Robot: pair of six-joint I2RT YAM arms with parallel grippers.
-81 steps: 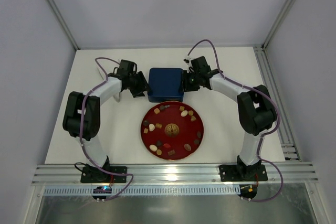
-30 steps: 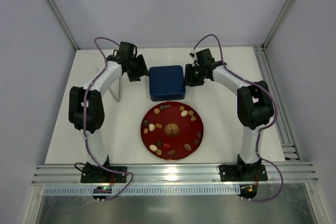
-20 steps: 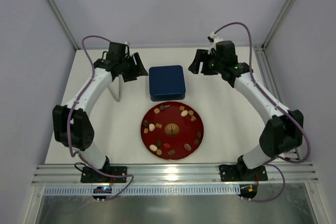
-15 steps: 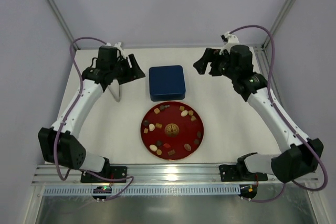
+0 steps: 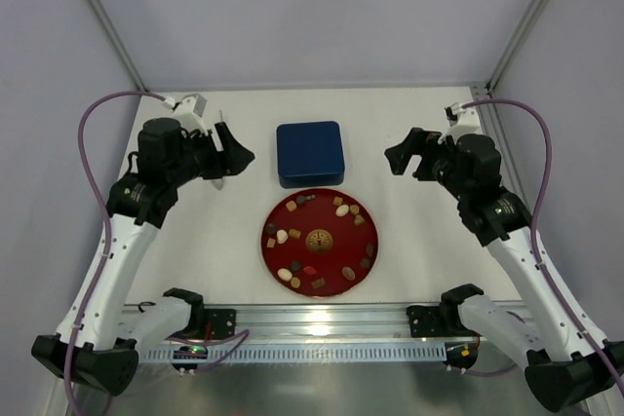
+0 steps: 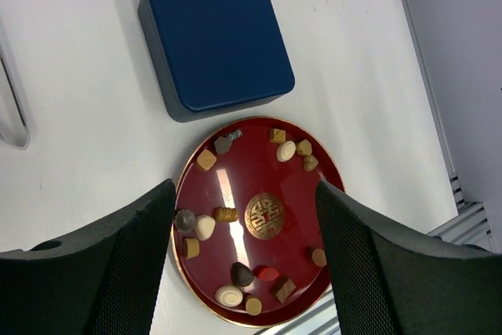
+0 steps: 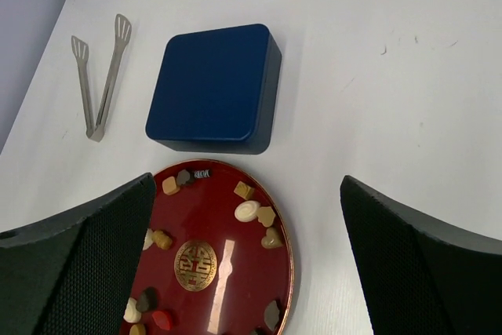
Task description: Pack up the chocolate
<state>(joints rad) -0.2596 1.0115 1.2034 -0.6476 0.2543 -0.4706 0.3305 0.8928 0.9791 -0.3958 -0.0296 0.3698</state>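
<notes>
Pulling back from the dark blue box [image 5: 308,151], both arms now stand clear of it. A few seconds ago the left gripper [image 5: 232,148] and right gripper [image 5: 406,150] pressed in on either side of the box, and half a second ago they were nearer the far edge. Now each hangs well apart from the box, higher and closer to the near side. Both claws are spread wide with nothing between the fingers. Box and plate lie as they did half a second ago.

The chocolate [image 5: 282,238] is all on the round red plate [image 5: 339,241]: dark brown, tan and cream bites scattered around a gold emblem. None is in or on the box. The box is shut with a smooth lid and sits just beyond the plate's far rim, very close to it.

The table [image 5: 429,241] is plain white. Pale grey-lilac walls stand on three sides, with aluminium posts at the corners and an aluminium rail [image 5: 322,321] along the near edge holding both bases.

The right wrist view shows the metal tongs [image 7: 110,78] lying flat to the left of the box, apart from it. The left wrist view catches only their bend at its left edge, and the top view hides them almost fully behind the left arm. Only the top view shows the arms, cables and bases.
</notes>
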